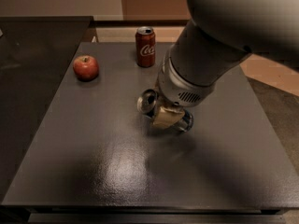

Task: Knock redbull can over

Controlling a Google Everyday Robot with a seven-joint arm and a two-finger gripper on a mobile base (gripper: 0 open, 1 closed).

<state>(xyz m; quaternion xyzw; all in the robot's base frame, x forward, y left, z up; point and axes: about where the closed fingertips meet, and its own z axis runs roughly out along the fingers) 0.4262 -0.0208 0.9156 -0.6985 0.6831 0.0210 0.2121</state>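
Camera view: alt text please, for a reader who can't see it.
A slim blue-and-silver metal redbull can is held tipped above a dark grey table, in the robot's gripper. Behind stand an upright red cola can and a round red apple.

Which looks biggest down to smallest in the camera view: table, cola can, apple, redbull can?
Table
Cola can
Apple, close behind
The redbull can, held tipped above the table and nearer the camera, is partly hidden by the gripper, so I won't rank it.
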